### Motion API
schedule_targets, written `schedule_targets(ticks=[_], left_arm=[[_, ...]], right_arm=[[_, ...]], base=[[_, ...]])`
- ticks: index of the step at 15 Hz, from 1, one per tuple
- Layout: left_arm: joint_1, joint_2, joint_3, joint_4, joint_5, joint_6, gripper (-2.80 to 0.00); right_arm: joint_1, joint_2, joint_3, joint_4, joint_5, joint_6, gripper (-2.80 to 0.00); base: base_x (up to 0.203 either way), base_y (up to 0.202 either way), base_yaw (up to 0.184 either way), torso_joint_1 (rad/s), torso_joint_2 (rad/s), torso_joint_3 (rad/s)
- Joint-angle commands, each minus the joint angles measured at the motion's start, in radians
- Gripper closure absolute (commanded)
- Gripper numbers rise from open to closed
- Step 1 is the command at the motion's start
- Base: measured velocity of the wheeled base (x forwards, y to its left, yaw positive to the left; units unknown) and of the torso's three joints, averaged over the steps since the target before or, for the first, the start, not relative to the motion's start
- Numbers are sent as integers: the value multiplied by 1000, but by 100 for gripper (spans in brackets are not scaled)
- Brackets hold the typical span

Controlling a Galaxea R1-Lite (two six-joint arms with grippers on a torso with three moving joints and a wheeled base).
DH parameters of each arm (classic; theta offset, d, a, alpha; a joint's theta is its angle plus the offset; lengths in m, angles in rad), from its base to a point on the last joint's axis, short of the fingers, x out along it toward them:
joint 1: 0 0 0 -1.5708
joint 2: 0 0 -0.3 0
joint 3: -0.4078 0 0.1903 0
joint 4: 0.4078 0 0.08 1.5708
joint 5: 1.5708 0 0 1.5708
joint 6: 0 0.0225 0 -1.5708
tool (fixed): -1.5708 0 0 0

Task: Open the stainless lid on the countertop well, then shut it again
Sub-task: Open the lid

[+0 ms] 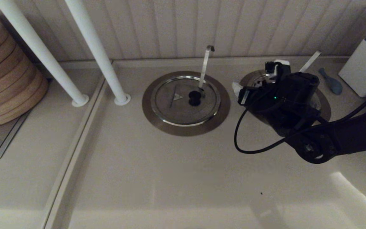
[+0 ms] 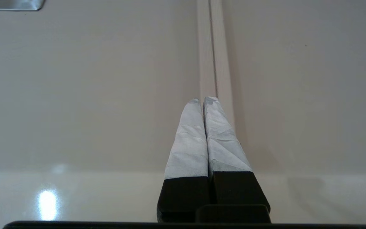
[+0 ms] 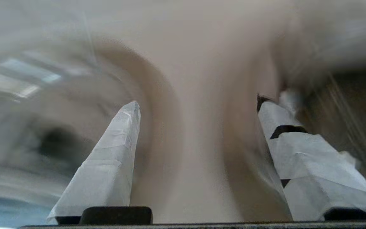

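Observation:
The countertop well (image 1: pixel 326 106) lies at the right and shows only parts of its dull-steel collar. A straight utensil handle (image 1: pixel 310 61) rises behind it. My right arm covers nearly all of the stainless lid, and its knob is hidden. My right gripper (image 1: pixel 256 76) hovers over the well's left side, open and holding nothing. In the blurred right wrist view the right gripper (image 3: pixel 198 103) spreads its taped fingers (image 3: pixel 116 152) wide over beige countertop. My left gripper (image 2: pixel 202 99) is shut and empty, parked over bare countertop beside a seam.
The twin well (image 1: pixel 186 103) with its closed lid, black knob (image 1: pixel 194 98) and hook-ended handle (image 1: pixel 206 65) sits mid-counter. Two white poles (image 1: pixel 100 57) and a stack of bamboo steamers (image 1: pixel 5 73) stand at the left. A white box (image 1: pixel 361 71) and a blue-grey utensil (image 1: pixel 330 82) are at the right.

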Motion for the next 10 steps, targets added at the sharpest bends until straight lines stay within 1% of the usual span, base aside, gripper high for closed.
schedule_targets(ticks=[1,4,6,10], left_arm=[[-1,1,0,0,1,-1,0],[-1,1,0,0,1,-1,0],[-1,1,0,0,0,-1,0],[-1,1,0,0,1,-1,0]], right_arm=[[12,-20,5,-27,1,-4,-280],[27,-28,22,-27,-1,-6,-280],[38,-38,23,-27,-18,-6,-280],[79,-62,42,-27,-19,-3,-280]], base=[[0,0,0,0,0,0],[0,0,0,9,6,-2],[0,0,0,0,0,0],[0,0,0,0,0,0]])
